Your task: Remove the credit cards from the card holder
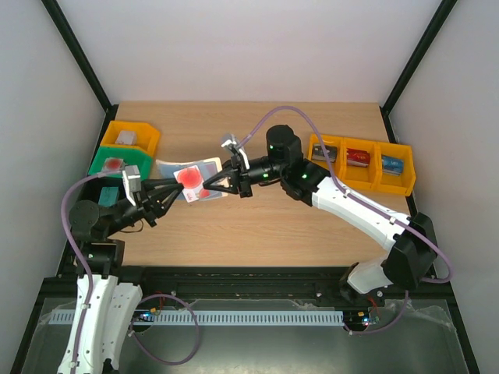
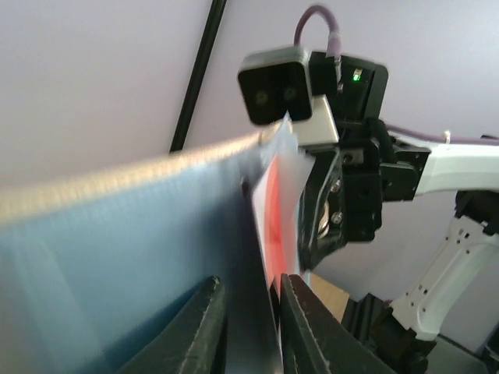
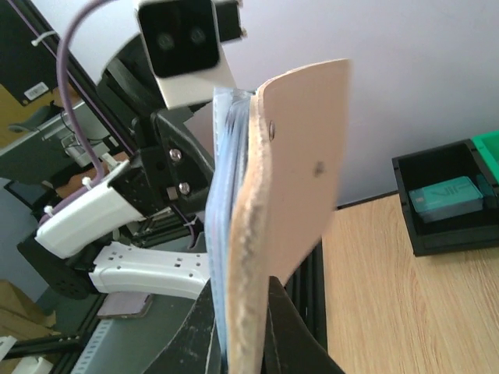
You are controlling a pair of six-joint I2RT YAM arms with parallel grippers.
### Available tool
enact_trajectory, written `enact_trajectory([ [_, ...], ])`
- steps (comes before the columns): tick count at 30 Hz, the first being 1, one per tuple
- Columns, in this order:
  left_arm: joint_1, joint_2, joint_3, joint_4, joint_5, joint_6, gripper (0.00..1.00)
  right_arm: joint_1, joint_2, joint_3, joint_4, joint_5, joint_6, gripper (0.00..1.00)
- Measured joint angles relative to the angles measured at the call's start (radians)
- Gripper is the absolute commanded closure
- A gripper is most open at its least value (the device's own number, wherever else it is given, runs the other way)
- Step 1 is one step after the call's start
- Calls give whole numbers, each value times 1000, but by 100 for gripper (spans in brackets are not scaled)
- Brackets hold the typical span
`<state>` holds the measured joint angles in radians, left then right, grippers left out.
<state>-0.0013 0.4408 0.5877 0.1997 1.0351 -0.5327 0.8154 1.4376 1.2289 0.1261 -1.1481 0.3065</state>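
At the far left, a boxy yellow plastic bin (image 1: 148,134) sits beside a green one (image 1: 103,160) on the smooth wooden table (image 1: 265,226). The left gripper (image 1: 178,190) has its dark fingers nearly together, pinching the edge of a red-and-white credit card at the card holder's blue woven inner panel. The wallet is held spread open between the two arms, left of the table's centre. The thin red-and-white credit card (image 1: 189,178) lies flat against that panel. The right gripper (image 1: 207,186) clamps the pale beige flap, whose cut edge is rough. A row of yellow bins (image 1: 366,181) stands far right.
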Motion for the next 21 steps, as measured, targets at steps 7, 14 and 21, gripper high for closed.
enact_trajectory([
  [7, -8, -2, -46, 68, -1, -77, 77, 2, 1, -3, 81, 1, 65, 98],
  [14, -28, -2, -68, 164, 6, -154, 96, 8, 8, -3, 112, 4, 79, 98],
  [21, -33, -2, -77, 189, 21, -190, 98, 2, 18, -1, 90, 29, 68, 98],
])
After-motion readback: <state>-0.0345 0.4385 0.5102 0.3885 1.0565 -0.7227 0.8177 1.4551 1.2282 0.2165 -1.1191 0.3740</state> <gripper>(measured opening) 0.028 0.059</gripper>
